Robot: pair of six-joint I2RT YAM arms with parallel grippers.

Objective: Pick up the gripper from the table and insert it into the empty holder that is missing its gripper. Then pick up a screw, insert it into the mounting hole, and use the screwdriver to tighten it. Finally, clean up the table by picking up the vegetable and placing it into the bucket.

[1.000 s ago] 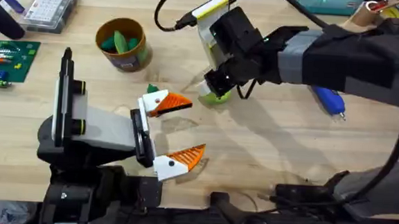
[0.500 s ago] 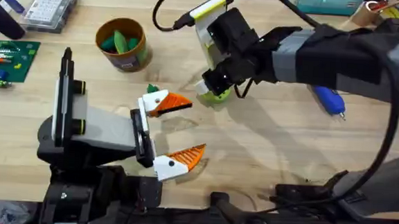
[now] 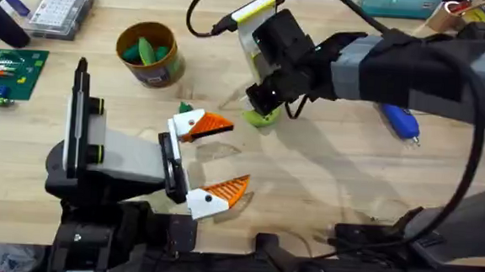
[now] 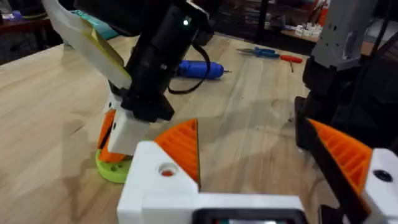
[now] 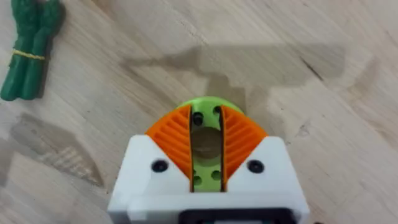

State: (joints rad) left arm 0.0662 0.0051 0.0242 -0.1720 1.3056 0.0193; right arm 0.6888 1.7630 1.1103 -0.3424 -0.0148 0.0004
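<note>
Closing its orange pads over the lime-green disc, the right gripper [image 5: 206,144] is at, perhaps just above, the table [image 3: 324,183] near mid-table. Left of it, a green vegetable [image 5: 30,46] lies near the left gripper [image 3: 216,155], whose fingers are spread apart. Farther off sit the bucket [image 3: 150,54] and screwdriver [image 3: 399,120].

right arm: shifted slightly left | lime-green disc [image 3: 261,116]: nudged along between its fingers [image 5: 176,137]
</note>
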